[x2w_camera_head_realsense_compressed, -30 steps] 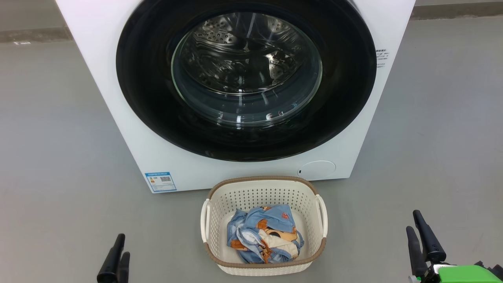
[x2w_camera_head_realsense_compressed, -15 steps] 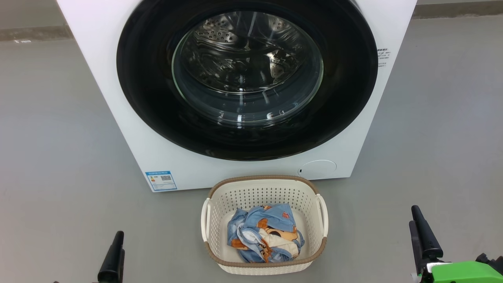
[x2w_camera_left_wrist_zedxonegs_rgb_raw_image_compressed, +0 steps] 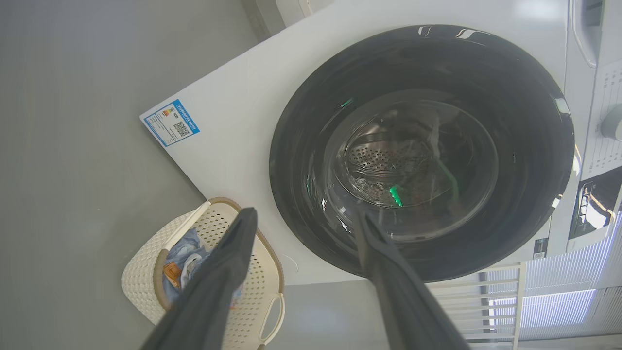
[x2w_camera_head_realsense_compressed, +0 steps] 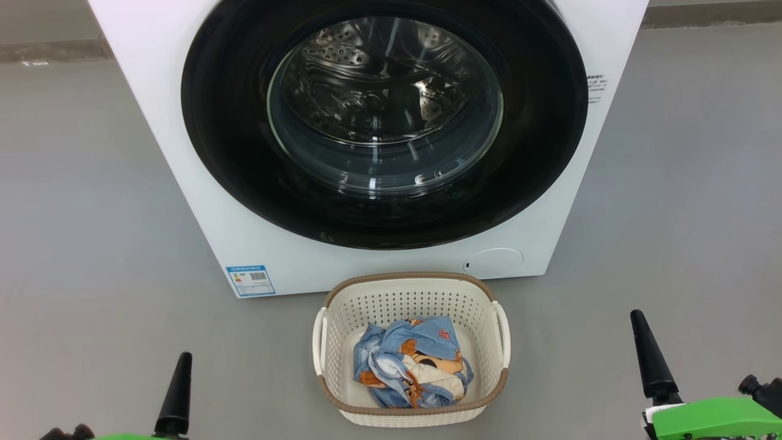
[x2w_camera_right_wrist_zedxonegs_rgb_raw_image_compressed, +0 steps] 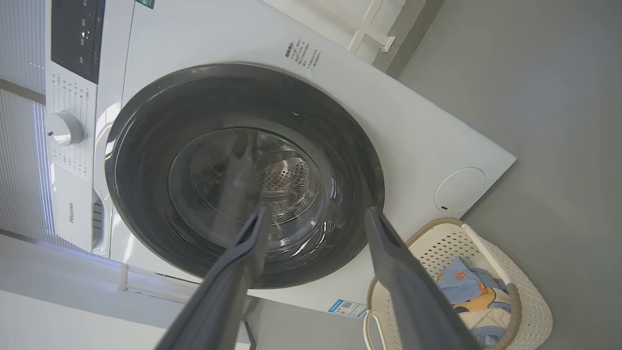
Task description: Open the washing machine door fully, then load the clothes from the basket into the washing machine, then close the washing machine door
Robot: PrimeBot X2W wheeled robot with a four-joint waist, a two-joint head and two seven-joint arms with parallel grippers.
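The white washing machine (x2w_camera_head_realsense_compressed: 275, 263) stands straight ahead. Its round black washing machine door (x2w_camera_head_realsense_compressed: 232, 153) is closed, with the steel drum showing through the glass bowl. On the floor in front sits the cream basket (x2w_camera_head_realsense_compressed: 403, 302), holding crumpled blue and orange clothes (x2w_camera_head_realsense_compressed: 412, 363). My left gripper (x2w_camera_head_realsense_compressed: 181, 366) is at the lower left and my right gripper (x2w_camera_head_realsense_compressed: 641, 330) at the lower right, both short of the basket. Through the left gripper (x2w_camera_left_wrist_zedxonegs_rgb_raw_image_compressed: 305, 216), open and empty, I see the door (x2w_camera_left_wrist_zedxonegs_rgb_raw_image_compressed: 301, 160) and the basket (x2w_camera_left_wrist_zedxonegs_rgb_raw_image_compressed: 146, 272). My right gripper (x2w_camera_right_wrist_zedxonegs_rgb_raw_image_compressed: 316, 213), also open and empty, faces the door (x2w_camera_right_wrist_zedxonegs_rgb_raw_image_compressed: 146, 160) and basket (x2w_camera_right_wrist_zedxonegs_rgb_raw_image_compressed: 529, 301).
Grey floor (x2w_camera_head_realsense_compressed: 91, 214) spreads on both sides of the machine. A blue sticker (x2w_camera_head_realsense_compressed: 250, 281) and a round flap (x2w_camera_head_realsense_compressed: 493, 261) sit low on its front. The control panel with a white dial (x2w_camera_right_wrist_zedxonegs_rgb_raw_image_compressed: 63, 129) is above the door. A white slatted rack (x2w_camera_left_wrist_zedxonegs_rgb_raw_image_compressed: 495, 301) stands beside the machine.
Both grippers have risen slightly and turned, so each now shows edge-on as one finger in the head view. More of the green wrist parts has come in at the bottom edge. Door, basket and clothes are unmoved.
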